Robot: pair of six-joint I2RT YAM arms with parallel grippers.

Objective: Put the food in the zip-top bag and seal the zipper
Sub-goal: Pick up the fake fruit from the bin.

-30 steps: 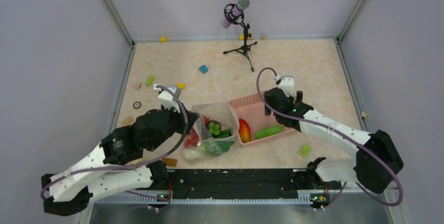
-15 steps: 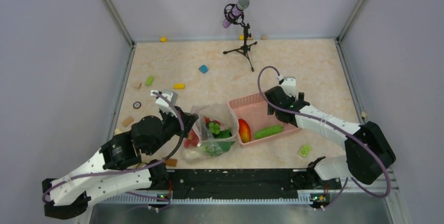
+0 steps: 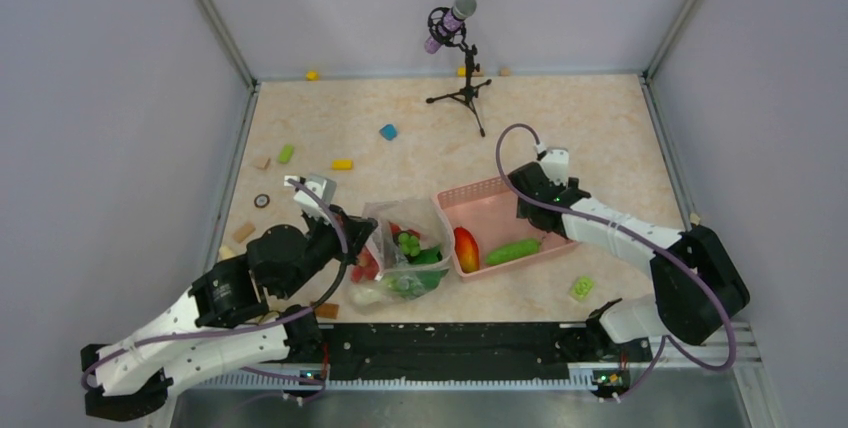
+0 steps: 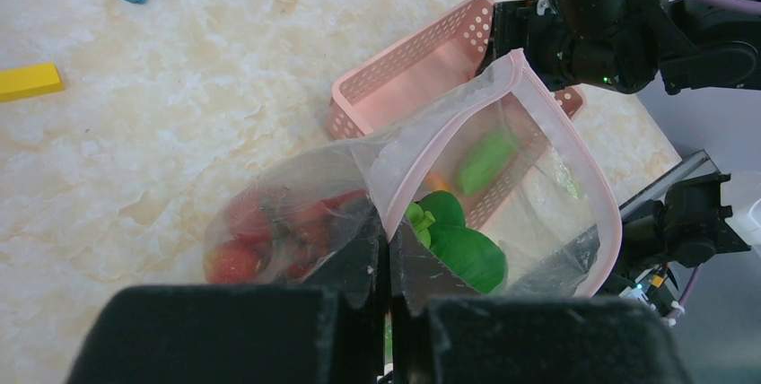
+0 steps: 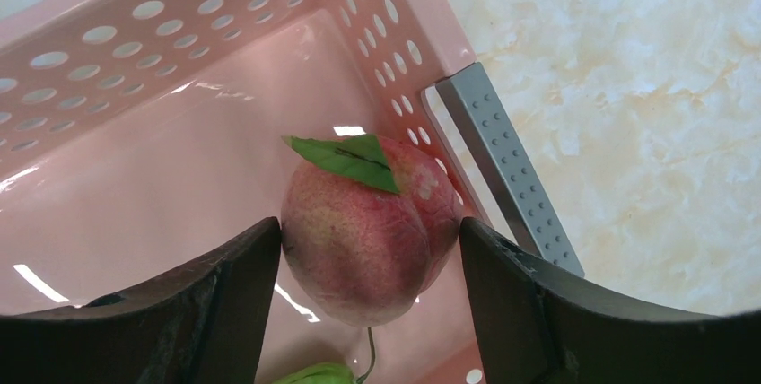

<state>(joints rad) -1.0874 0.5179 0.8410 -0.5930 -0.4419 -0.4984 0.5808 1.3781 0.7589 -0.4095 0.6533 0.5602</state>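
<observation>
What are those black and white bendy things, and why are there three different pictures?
They are two robot arms bolted to a table. One picture looks down from above. The other two come from little cameras on each arm's wrist. On the table are a pink basket, a clear zip-top bag with toy food inside, a microphone on a stand and small coloured blocks. The left gripper pinches the bag's edge, holding it open. The right gripper reaches into the basket, its fingers against both sides of a pink fruit. A mango and cucumber lie in the basket too.
</observation>
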